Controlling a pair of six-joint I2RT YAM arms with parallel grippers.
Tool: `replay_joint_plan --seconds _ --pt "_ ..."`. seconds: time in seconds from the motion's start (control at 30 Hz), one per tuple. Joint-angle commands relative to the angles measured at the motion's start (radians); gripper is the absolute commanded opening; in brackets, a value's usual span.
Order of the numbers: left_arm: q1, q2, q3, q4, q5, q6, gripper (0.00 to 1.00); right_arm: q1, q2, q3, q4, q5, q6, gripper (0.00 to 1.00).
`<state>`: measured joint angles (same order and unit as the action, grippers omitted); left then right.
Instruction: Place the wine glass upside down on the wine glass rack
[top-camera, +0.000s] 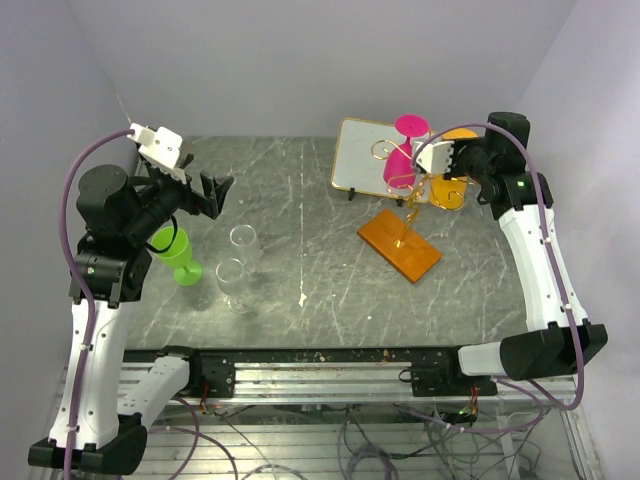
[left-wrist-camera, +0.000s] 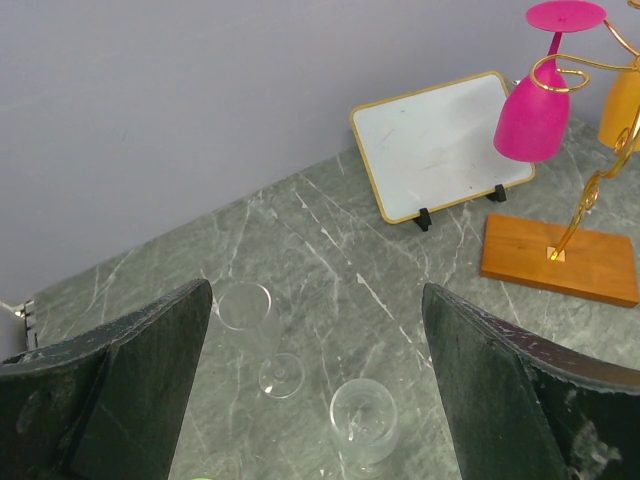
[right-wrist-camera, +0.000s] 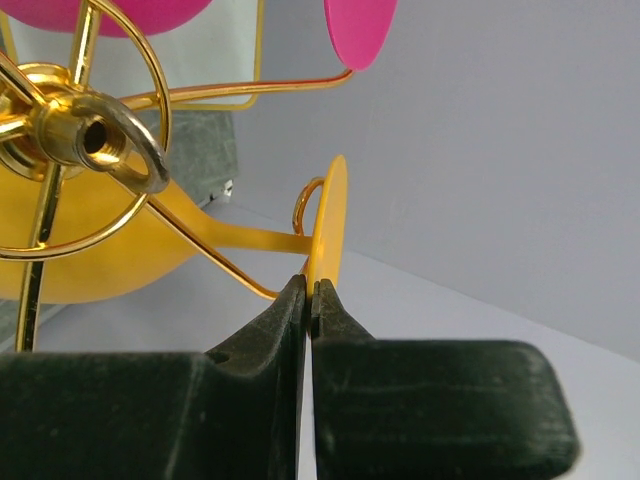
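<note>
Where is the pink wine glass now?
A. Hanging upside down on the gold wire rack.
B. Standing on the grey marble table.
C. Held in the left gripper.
A: the pink wine glass hangs bowl down from a scrolled arm of the gold wire rack.

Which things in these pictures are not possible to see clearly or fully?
Top view: the right gripper covers the stem of the yellow glass.
Top view: the left arm hides part of the green glass.
Right wrist view: the top edge cuts the pink glass; the base of the wine glass rack is outside.
</note>
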<state>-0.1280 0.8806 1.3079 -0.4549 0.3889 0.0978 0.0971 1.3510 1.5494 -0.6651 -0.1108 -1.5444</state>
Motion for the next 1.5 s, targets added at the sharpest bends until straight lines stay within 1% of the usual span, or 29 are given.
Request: replay_joint_plan --seconds 0.0,0.43,0.73,0.97,1.23,1.47 --pt "-0.002 -0.014 -0.002 0.004 0.02 0.01 0.97 -0.005 -0.027 -0.017 0.053 0.045 0.027 0.0" --pt "-0.002 -0.019 -0.001 -0.004 0.019 0.014 0.97 -0.008 -0.006 -0.031 0.143 0.08 0.065 0.0" --pt "-0.002 -0.017 -0.002 -0.002 0.02 0.014 0.97 -0.008 0.016 -0.027 0.163 0.074 0.065 0.0" --pt "-0.002 -0.015 -0.002 -0.001 0.02 0.016 0.97 -0.009 0.032 -0.011 0.164 0.051 0.069 0.0" --pt "-0.002 -0.016 -0.001 -0.002 0.019 0.017 0.97 -0.009 0.033 -0.012 0.125 -0.016 0.081 0.0" --pt "-0.002 -0.011 0.004 -0.004 0.021 0.019 0.97 -0.01 0.024 -0.019 0.106 -0.017 0.077 0.01"
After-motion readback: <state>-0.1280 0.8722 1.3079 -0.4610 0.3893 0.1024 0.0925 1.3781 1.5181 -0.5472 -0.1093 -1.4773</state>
